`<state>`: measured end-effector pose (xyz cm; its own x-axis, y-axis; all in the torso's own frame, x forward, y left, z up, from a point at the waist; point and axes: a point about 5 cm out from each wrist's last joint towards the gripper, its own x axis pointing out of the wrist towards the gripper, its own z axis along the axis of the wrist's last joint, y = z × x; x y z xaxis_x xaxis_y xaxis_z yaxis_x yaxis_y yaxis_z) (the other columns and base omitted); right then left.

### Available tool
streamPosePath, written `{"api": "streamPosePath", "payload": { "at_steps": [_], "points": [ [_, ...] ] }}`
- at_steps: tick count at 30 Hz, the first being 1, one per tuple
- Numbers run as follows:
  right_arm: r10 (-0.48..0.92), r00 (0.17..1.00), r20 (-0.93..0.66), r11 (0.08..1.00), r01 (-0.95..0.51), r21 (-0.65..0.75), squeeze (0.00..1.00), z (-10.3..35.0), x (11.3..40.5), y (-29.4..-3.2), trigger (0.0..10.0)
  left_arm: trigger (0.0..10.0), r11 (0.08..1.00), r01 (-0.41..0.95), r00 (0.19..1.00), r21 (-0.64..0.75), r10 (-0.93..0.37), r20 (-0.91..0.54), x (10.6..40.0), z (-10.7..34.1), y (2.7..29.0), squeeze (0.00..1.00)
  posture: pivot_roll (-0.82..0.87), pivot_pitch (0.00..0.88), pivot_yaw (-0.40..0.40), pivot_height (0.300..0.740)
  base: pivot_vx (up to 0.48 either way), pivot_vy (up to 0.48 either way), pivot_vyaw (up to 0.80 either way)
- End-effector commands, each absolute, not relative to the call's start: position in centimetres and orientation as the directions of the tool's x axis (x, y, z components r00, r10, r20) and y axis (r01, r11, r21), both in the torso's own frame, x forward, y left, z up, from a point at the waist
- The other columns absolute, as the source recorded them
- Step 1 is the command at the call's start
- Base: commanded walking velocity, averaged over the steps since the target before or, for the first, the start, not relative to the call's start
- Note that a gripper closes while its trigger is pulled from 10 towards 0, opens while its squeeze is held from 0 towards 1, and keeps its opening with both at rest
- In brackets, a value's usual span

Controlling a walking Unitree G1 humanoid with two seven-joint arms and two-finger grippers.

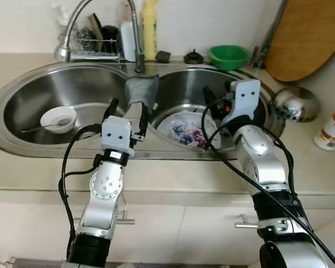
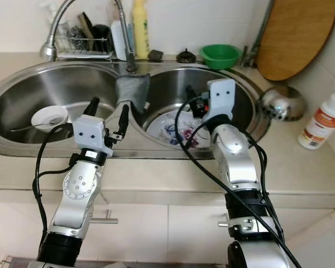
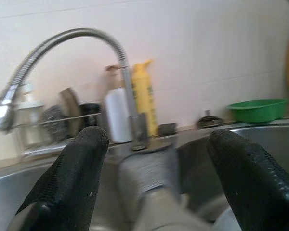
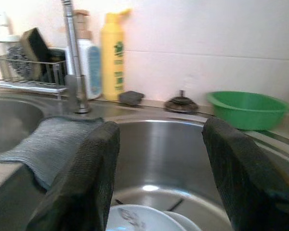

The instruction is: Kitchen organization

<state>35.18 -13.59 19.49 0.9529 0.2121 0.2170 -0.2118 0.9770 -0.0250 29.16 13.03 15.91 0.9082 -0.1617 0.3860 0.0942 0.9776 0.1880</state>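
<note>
Both grippers, left gripper (image 1: 129, 107) and right gripper (image 4: 159, 173), gape empty; we'd pinch the patterned plate (image 1: 185, 132) by its rim — slick, fragile.

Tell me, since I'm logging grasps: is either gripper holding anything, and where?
Nothing held. The left gripper and right gripper are both open over the sink.

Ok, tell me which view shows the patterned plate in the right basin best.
The left eye view: the patterned plate lies nearly whole in the right basin, only its right edge behind the right arm. The right eye view shows it too, more crossed by cable. The right wrist view catches just its far rim between the fingers; the left wrist view gives a blurred sliver.
</note>
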Motion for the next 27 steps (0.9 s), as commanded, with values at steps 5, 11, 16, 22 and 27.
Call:
{"api": "streamPosePath", "payload": {
  "at_steps": [5, 11, 16, 22, 27],
  "points": [
    [0.212, 0.940, 0.268, 0.977, -0.211, -0.035, 0.00, 20.4, 35.0, -13.0, 10.0, 10.0, 0.979, 0.087, 0.901, 0.185, -0.157, 0.404, 29.1, 16.3, 13.2, 0.00, -0.10, 0.000, -0.037, 0.740, 0.000, 0.480, 0.00],
    [0.197, 0.934, 0.297, 0.980, -0.189, -0.055, 0.00, 20.8, 34.8, -13.1, 10.0, 10.0, 0.979, 0.088, 0.899, 0.185, -0.158, 0.408, 29.1, 16.4, 13.2, 0.00, -0.10, 0.000, -0.036, 0.740, 0.000, 0.480, 0.00],
    [0.178, 0.923, 0.341, 0.983, -0.153, -0.099, 0.00, 21.2, 34.5, -13.3, 10.0, 10.0, 0.978, 0.092, 0.897, 0.186, -0.162, 0.412, 29.1, 16.4, 13.2, 0.00, -0.10, 0.000, -0.034, 0.740, 0.000, 0.480, 0.00],
    [0.172, 0.812, 0.557, 0.941, 0.032, -0.337, 0.00, 23.9, 32.8, -13.7, 10.0, 10.0, 0.979, 0.095, 0.889, 0.180, -0.164, 0.427, 29.0, 16.7, 13.1, 0.00, -0.10, 0.000, -0.034, 0.740, 0.000, 0.480, 0.00],
    [0.154, 0.790, 0.594, 0.952, 0.042, -0.304, 0.00, 24.1, 32.1, -13.9, 10.0, 10.0, 0.981, 0.101, 0.869, 0.165, -0.168, 0.465, 28.9, 18.1, 12.9, 0.00, -0.09, 0.000, -0.035, 0.740, 0.000, 0.480, 0.00]
  ]
}}
